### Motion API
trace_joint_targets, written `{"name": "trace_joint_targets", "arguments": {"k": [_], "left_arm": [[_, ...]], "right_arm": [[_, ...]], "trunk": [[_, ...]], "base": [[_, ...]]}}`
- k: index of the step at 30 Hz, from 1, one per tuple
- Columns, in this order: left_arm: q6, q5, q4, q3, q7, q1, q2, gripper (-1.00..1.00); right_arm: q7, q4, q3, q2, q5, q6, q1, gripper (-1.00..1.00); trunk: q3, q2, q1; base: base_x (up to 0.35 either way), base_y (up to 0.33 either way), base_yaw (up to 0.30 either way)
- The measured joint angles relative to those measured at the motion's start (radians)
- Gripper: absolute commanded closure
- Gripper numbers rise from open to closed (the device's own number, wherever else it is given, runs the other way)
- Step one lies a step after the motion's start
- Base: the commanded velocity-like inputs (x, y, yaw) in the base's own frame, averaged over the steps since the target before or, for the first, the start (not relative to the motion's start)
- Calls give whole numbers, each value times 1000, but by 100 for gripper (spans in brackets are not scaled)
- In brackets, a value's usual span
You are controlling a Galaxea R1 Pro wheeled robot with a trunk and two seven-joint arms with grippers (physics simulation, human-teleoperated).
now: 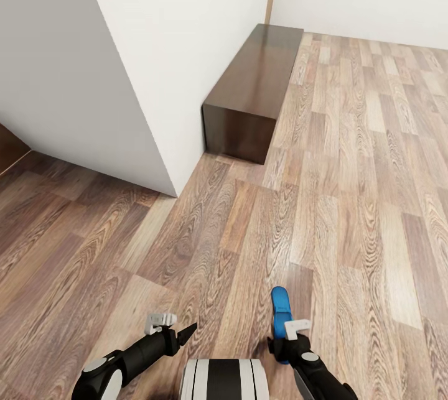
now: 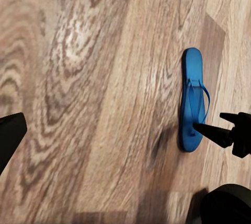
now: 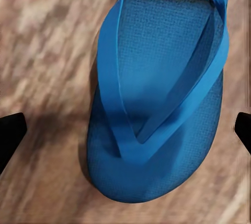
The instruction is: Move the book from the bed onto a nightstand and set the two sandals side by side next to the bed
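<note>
A blue sandal lies on the wood-plank floor at the bottom of the head view, just right of centre, at about five o'clock from the middle of the frame. Its long axis runs almost straight away from the robot, from six o'clock toward twelve o'clock, tipped very slightly left at the far end. The rounded far end is free; the near end is hidden under the right gripper.

In the right wrist view the sandal is seen sole-down with its strap side up, the two straps meeting in a V near one rounded end. The right gripper's black fingertips stand at the two edges of that picture, wide apart, with the sandal between them; they do not touch it there. In the left wrist view one dark finger of the right gripper reaches the sandal near its end, but whether it grips is unclear.

The left gripper sits at about seven o'clock in the head view, over bare floor, well left of the sandal. One fingertip shows in the left wrist view; how far its fingers are spread I cannot tell.

A long dark wooden cabinet stands against a white wall at about twelve o'clock.
</note>
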Motion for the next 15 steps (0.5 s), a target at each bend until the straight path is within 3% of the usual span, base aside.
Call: {"name": "trace_joint_targets", "arguments": {"k": [15], "left_arm": [[0,1,0,0,1,0,0,-100]], "right_arm": [[0,3,1,3,1,-11,0,-100]], "trunk": [[0,0,0]], "base": [[0,0,0]]}}
